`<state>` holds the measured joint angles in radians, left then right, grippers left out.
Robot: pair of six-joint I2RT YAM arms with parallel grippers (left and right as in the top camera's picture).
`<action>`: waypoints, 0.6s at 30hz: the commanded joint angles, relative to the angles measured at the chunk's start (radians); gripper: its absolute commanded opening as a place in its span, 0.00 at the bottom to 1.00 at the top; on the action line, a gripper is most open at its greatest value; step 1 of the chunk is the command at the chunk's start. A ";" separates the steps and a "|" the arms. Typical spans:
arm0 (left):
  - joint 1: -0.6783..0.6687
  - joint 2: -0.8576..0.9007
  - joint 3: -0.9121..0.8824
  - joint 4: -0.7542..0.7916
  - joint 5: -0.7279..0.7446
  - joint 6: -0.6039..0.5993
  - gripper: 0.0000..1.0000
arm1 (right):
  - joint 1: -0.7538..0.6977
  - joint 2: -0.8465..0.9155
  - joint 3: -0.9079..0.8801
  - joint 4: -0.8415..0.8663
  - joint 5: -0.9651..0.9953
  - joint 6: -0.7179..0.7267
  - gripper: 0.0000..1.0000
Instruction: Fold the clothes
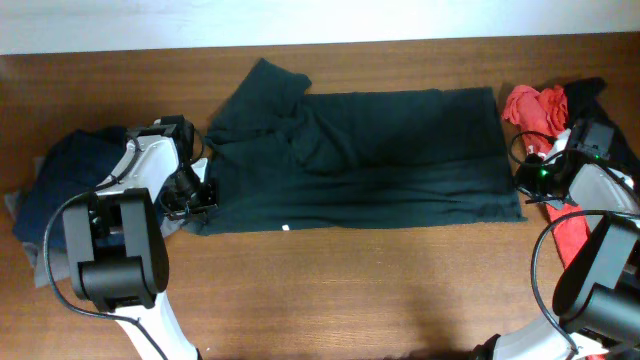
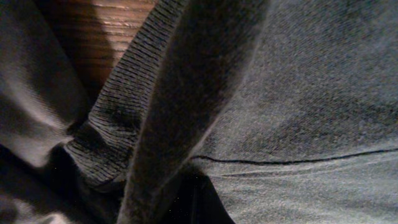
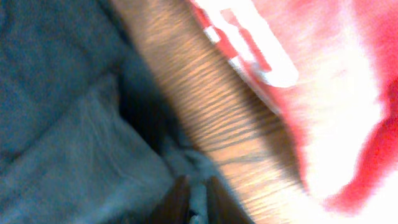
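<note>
Since the dark shirt [image 1: 380,150] is a soft, light knit that will sag and crease rather than hold a shape, I judge it best taken by pinching a corner or hem, where doubled cloth gives the fingers something to bite. It lies spread across the middle of the worktop [image 1: 350,290], with a rumpled part toward the upper left of the overhead frame. The left end effector [image 1: 192,192] sits on the shirt's left edge. Its wrist view is filled by a ribbed cuff [image 2: 118,106] and shows no fingers, but the end effector is shut. The right end effector [image 1: 532,182] is at the shirt's lower right corner, just beside some red clothes [image 1: 535,105]. It is slightly open and opening, and seems to hold no cloth, though blur leaves some doubt.
</note>
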<state>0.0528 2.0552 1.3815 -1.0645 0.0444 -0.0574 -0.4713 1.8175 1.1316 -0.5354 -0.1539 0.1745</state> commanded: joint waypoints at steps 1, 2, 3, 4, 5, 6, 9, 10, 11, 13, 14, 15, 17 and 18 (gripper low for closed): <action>0.010 -0.006 -0.009 0.006 -0.011 -0.003 0.01 | -0.025 0.006 0.019 0.010 0.080 -0.009 0.24; 0.010 -0.006 -0.009 0.006 -0.011 -0.003 0.00 | -0.028 0.006 0.019 0.013 0.075 -0.009 0.26; 0.010 -0.006 -0.009 0.006 -0.011 -0.003 0.00 | -0.031 0.006 0.019 0.013 0.066 -0.010 0.26; 0.010 -0.006 -0.009 0.006 -0.011 -0.003 0.00 | -0.032 0.006 0.020 0.010 0.048 -0.018 0.26; 0.010 -0.006 -0.009 0.006 -0.011 -0.003 0.01 | -0.033 0.006 0.020 0.001 0.008 -0.042 0.27; 0.010 -0.006 -0.009 0.006 -0.011 -0.003 0.00 | -0.033 0.006 0.020 -0.014 -0.049 -0.081 0.30; 0.010 -0.006 -0.009 0.006 -0.011 -0.003 0.00 | -0.033 0.006 0.019 -0.069 -0.192 -0.174 0.38; 0.010 -0.006 -0.009 0.006 -0.011 -0.003 0.01 | -0.033 0.006 0.019 -0.083 -0.235 -0.193 0.39; 0.010 -0.006 -0.009 0.006 -0.011 -0.003 0.01 | -0.033 0.006 0.019 -0.091 -0.259 -0.197 0.39; 0.010 -0.006 -0.009 0.006 -0.011 -0.003 0.00 | -0.032 0.006 0.018 -0.106 -0.261 -0.197 0.39; 0.010 -0.006 -0.009 0.006 -0.011 -0.003 0.01 | -0.032 0.007 0.016 -0.113 -0.260 -0.197 0.39; 0.010 -0.006 -0.009 0.006 -0.011 -0.003 0.01 | -0.032 0.007 0.013 -0.117 -0.253 -0.197 0.39; 0.010 -0.006 -0.009 0.006 -0.011 -0.003 0.01 | -0.032 0.008 0.005 -0.119 -0.227 -0.193 0.33; 0.010 -0.006 -0.009 0.006 -0.011 -0.003 0.01 | -0.032 0.008 0.002 -0.119 -0.229 -0.192 0.28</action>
<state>0.0528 2.0552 1.3815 -1.0645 0.0444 -0.0574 -0.5060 1.8175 1.1332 -0.6518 -0.3611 -0.0032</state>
